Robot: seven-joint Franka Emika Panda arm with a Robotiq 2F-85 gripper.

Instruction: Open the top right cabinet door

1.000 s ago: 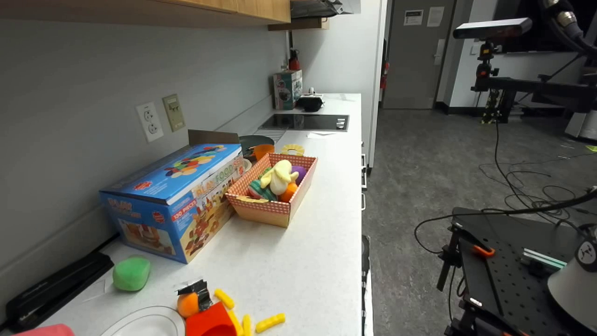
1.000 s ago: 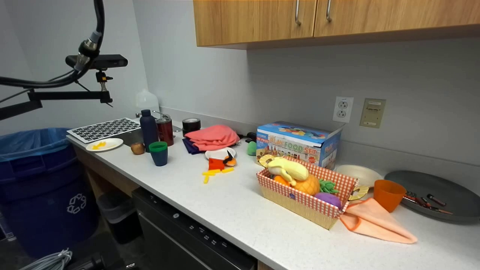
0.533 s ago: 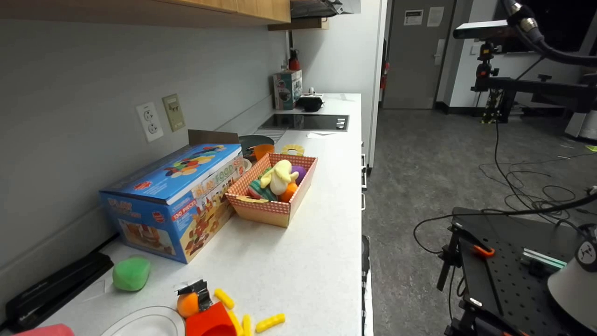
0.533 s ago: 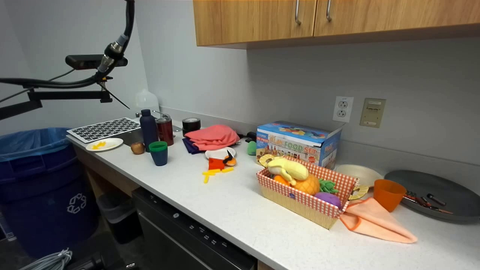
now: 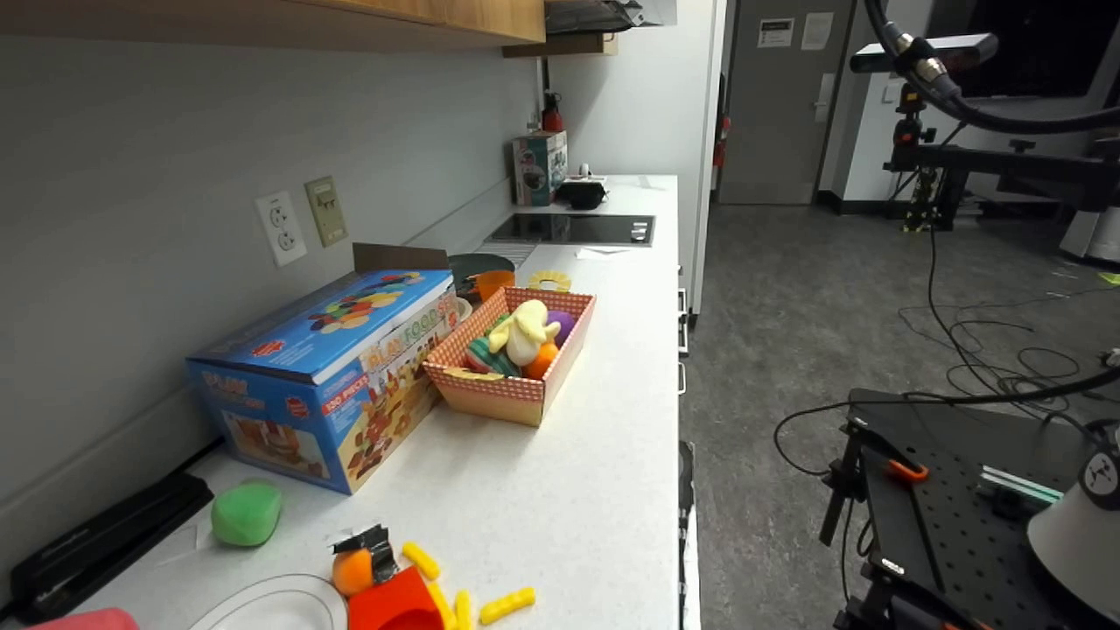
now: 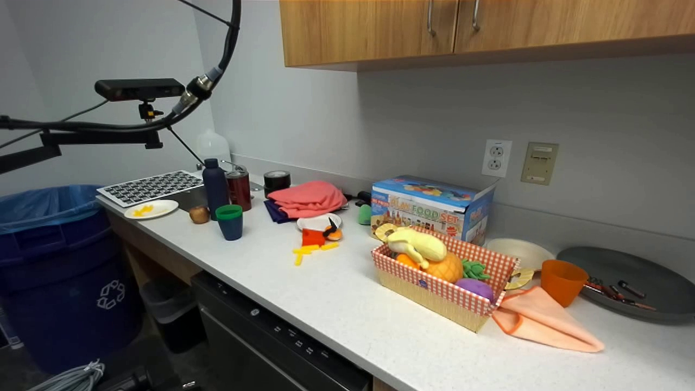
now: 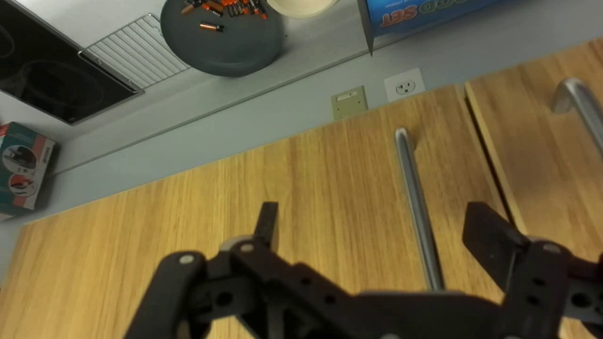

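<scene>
The top right cabinet door (image 7: 301, 188) is a flat light-brown wooden panel, shut. It fills much of the wrist view and shows only by its lower part in an exterior view (image 6: 575, 24) and another exterior view (image 5: 494, 16). Its grey metal bar handle (image 7: 417, 197) also shows in an exterior view (image 6: 475, 15). My gripper (image 7: 374, 208) is open and empty in the wrist view, in front of the door. The handle lies between its two fingers in the picture, nearer the right finger; its lower end is hidden behind the gripper. Both exterior views leave the gripper out of view.
The neighbouring door (image 6: 369, 30) has its own handle (image 7: 584, 110) beside the seam. An arm cable (image 6: 198, 89) hangs in both exterior views. Below are the play-food box (image 6: 431, 209), a basket (image 6: 434, 301), a dark plate (image 6: 640, 277) and an orange cup (image 6: 563, 282).
The arm cable has moved right in an exterior view where the sink shows, and left where the stove shows. The cabinet doors and counter things have not moved.
</scene>
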